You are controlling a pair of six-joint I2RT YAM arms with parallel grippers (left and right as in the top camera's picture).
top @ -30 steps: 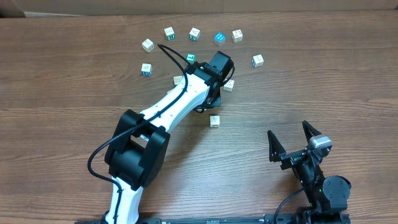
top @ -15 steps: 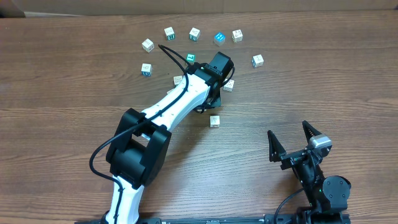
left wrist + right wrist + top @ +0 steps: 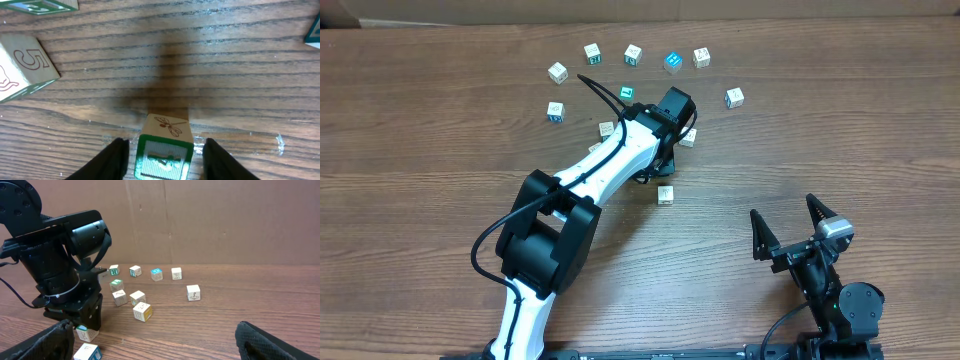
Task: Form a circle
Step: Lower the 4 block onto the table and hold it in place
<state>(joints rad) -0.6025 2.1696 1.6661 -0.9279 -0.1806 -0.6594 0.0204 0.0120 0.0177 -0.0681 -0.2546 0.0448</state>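
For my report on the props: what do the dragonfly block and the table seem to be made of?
Dragonfly block: probably pale bare wood, matte, with a printed drawing and one green-painted face. Table: brown wood or wood-look laminate, going by its long dark grain lines; which one is unclear.

A brown wood-grain table (image 3: 420, 150) meets a cardboard wall (image 3: 225, 220) behind.

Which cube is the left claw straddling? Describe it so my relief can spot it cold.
Follow the white left arm to its claw. Between its fingers, on the table, sits a cube with a dragonfly drawn on one side and a green-framed top face. The neighbouring cube shows a 5 instead.
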